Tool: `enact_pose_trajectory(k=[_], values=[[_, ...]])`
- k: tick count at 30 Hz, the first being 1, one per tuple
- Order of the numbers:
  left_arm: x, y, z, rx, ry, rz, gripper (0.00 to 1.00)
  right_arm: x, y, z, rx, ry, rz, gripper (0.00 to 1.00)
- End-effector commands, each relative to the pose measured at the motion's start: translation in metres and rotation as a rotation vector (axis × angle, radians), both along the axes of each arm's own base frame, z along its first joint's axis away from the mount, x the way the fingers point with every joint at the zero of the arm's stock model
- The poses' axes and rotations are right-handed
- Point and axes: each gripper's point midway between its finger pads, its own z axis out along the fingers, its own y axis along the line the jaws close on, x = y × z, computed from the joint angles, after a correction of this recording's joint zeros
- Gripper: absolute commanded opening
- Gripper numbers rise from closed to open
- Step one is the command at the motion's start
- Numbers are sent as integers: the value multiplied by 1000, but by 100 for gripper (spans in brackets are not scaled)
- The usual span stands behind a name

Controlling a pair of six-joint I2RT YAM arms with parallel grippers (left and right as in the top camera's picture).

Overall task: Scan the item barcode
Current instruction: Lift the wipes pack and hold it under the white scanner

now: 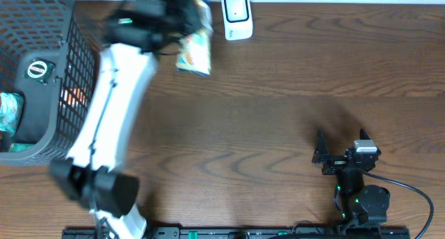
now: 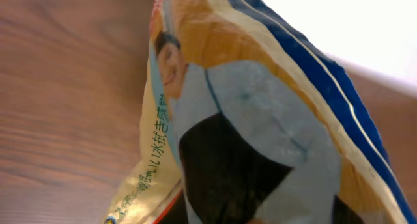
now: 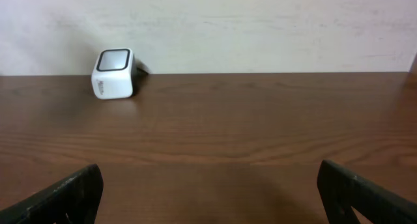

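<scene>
The left gripper (image 1: 177, 17) is clamping shut on a snack packet (image 1: 195, 53), which is hanging above the table (image 1: 278, 93) just left of the white scanner (image 1: 237, 15), between it and the basket (image 1: 76, 65). The right gripper (image 1: 321, 154) is sitting near the table's front edge, well apart, its 2 fingers spreading wide and gripping nothing.

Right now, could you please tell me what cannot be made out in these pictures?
- Packet: its barcode is not seen. The overhead view is motion-blurred, and the left wrist view sits too close.
- Left gripper: blurred in the overhead view, and the packet fills its own wrist view.
- Basket contents: cut off by the left edge of the overhead view.
- Scanner label: too small to read in the right wrist view.
</scene>
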Motion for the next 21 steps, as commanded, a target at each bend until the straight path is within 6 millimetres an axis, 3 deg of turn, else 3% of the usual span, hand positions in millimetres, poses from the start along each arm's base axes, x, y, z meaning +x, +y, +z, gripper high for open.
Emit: enact_pose_trajectory(k=[1,5,6,7,8,9,10,11,13,14,17,19,21], values=[[-1,-46,-75,120,128,-53,7,0,-2,-1,6,3,-8,99],[-13,-85,-144,172,249,-116,8,0,-2,-1,6,3,-8,99],[-15,-89,-151,180,262,-125,29,0,-2,-1,6,3,-8,99],[-19,-94,-156,187,272,-136,60,0,-2,-1,6,3,-8,99],[-19,-95,-156,188,271,-140,74,0,-2,-1,6,3,-8,99],[-17,-94,-149,200,248,-168,77,0,-2,-1,6,3,-8,99],[-14,-90,-140,217,217,-204,77,0,-2,-1,6,3,-8,99],[-11,-84,-124,229,177,-231,67,0,-2,-1,6,3,-8,99],[-8,-70,-91,239,101,-256,26,0,-2,-1,6,3,-8,99],[-8,-68,-86,235,95,-252,9,0,-2,-1,6,3,-8,99],[-24,-92,-116,196,176,-334,8,0,-2,-1,6,3,-8,99],[-40,-112,-163,237,265,-386,8,0,-2,-1,6,3,-8,99],[-51,-124,-191,263,315,-420,8,0,-2,-1,6,3,-8,99]])
